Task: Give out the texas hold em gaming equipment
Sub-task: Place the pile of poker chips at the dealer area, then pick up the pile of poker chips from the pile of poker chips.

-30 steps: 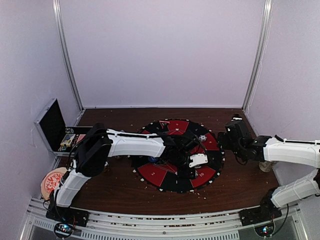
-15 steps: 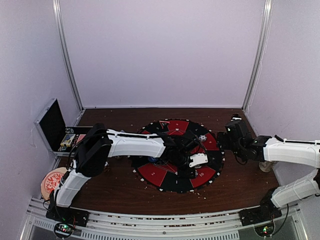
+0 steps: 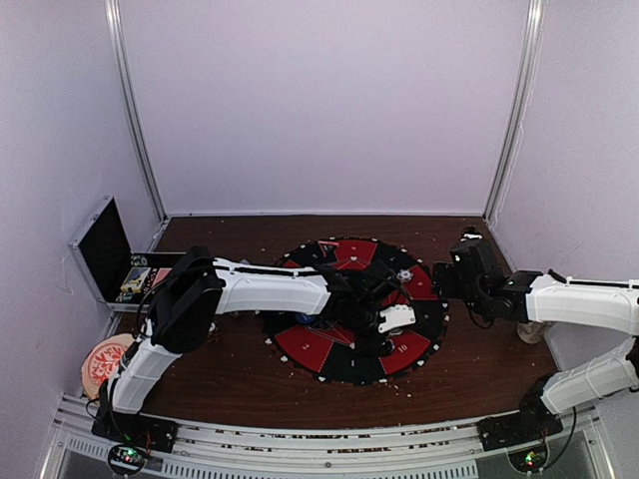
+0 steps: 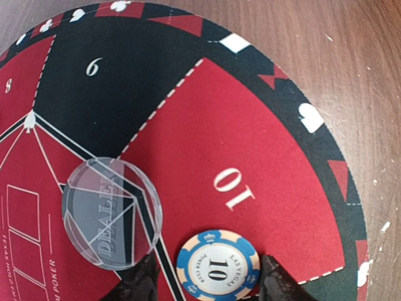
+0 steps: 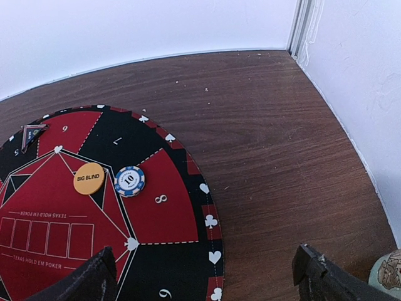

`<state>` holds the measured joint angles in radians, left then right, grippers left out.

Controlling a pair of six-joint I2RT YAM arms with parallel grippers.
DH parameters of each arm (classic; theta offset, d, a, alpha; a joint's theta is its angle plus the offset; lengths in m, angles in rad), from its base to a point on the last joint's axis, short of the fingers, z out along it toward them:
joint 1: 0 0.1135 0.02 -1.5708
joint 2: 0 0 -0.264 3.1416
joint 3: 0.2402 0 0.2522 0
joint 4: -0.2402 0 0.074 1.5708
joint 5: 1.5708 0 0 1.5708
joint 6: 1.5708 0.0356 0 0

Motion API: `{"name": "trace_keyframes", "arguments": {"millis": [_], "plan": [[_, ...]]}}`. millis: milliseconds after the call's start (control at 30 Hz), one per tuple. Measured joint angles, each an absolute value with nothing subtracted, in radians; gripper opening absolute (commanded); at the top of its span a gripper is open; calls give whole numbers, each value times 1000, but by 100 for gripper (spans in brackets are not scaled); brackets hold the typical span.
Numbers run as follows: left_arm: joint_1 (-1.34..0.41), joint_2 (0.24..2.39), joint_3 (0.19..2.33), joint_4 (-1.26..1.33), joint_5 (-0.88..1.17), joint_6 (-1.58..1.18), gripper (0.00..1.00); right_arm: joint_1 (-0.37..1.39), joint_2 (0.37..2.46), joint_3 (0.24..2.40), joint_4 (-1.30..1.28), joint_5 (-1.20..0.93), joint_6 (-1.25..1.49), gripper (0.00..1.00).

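Left wrist view: a blue-edged chip marked 10 lies flat on the round mat, in the red wedge numbered 10, at the 6 o'clock edge of the picture. The left gripper straddles it with one dark fingertip at the chip's 9 o'clock and the other at its 3 o'clock. The fingers are parted slightly wider than the chip. There is a sliver of mat on the 9 o'clock side, and the 3 o'clock tip may be just touching the rim, though the view is too tight to be sure. A clear dealer disc rests at the chip's 10 o'clock, near but apart.

From the top camera, the left arm reaches across the mat so that its gripper sits toward the mat's 4 o'clock. The right gripper hangs at the 3 o'clock rim.

On the right wrist camera, the right gripper has its fingers spread wide and holds nothing. Ahead of it, a second blue-edged chip lies on the mat, with the orange Big Blind disc just beside it at 9 o'clock.
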<state>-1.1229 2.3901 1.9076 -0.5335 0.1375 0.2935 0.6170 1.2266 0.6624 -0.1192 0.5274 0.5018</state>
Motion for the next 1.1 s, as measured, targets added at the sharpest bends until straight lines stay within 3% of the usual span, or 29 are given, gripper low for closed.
{"name": "trace_keyframes", "arguments": {"millis": [367,667,767,967,1000,1100], "plan": [[-1119,2352,1868,-533,134,293,84,617,1227,662,-115,520,501,99],[-1070,2078,1692,-574,122,298,93,617,1213,661,-113,490,500,99],[-978,1970,1639,-574,121,300,98,617,1209,661,-110,472,498,98],[-722,1813,1494,-556,111,306,98,630,1215,661,-100,445,496,98],[-575,1736,1409,-552,107,309,98,644,1231,661,-98,442,496,98],[-503,1687,1338,-529,115,314,98,659,1246,662,-94,442,493,98]]}}
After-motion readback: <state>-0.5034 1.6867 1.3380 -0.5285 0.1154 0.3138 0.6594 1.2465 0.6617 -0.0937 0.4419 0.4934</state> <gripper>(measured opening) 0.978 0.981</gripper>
